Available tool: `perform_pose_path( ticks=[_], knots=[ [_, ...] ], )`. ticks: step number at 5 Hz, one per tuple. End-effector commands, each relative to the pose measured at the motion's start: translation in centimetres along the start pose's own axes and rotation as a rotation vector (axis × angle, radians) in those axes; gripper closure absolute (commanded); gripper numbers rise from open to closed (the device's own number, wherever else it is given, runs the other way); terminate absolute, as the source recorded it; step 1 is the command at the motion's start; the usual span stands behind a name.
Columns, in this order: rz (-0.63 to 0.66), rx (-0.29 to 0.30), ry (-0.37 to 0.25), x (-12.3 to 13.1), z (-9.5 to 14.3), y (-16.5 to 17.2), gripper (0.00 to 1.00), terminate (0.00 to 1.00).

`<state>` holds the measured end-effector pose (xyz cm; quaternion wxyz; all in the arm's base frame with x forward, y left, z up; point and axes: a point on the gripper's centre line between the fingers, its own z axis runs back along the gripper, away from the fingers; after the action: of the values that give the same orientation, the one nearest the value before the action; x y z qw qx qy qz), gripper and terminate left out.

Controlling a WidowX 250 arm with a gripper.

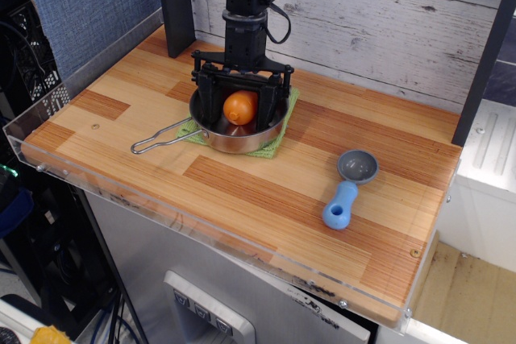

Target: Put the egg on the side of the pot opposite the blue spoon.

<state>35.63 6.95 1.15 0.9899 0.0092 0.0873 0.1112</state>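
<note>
The orange egg (240,106) lies between the black fingers of my gripper (241,105), inside the steel pot (260,139). The gripper is open around the egg and hangs straight down from the arm. The pot sits on a green cloth (278,139) near the back middle of the wooden table, its wire-loop handle (160,139) pointing left toward the front. The blue spoon (349,188) lies on the table to the right of the pot, grey bowl toward the back, blue handle toward the front.
A black post (177,6) stands behind the pot at the back left. A white plank wall (379,22) runs along the back. A clear acrylic rim (48,130) edges the table's left and front. Bare wood (105,110) lies left of the pot.
</note>
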Motion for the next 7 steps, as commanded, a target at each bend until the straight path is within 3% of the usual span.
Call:
perform_pose_path(
  ticks=[1,2,3,4,6,7],
  knots=[
    [0.004,-0.011,-0.049,0.3,0.6,-0.8,1.00,0.00],
    [-0.028,-0.047,-0.120,-0.7,2.8,-1.4,1.00,0.00],
    [-0.067,-0.143,-0.248,-2.7,7.6,-1.0,1.00,0.00],
    [0.025,-0.171,-0.314,-3.9,10.9,3.1,1.00,0.00],
    [0.168,-0.028,-0.174,-3.1,6.2,12.1,1.00,0.00],
    [0.152,0.043,-0.119,-2.2,3.4,11.9,1.00,0.00]
  ],
)
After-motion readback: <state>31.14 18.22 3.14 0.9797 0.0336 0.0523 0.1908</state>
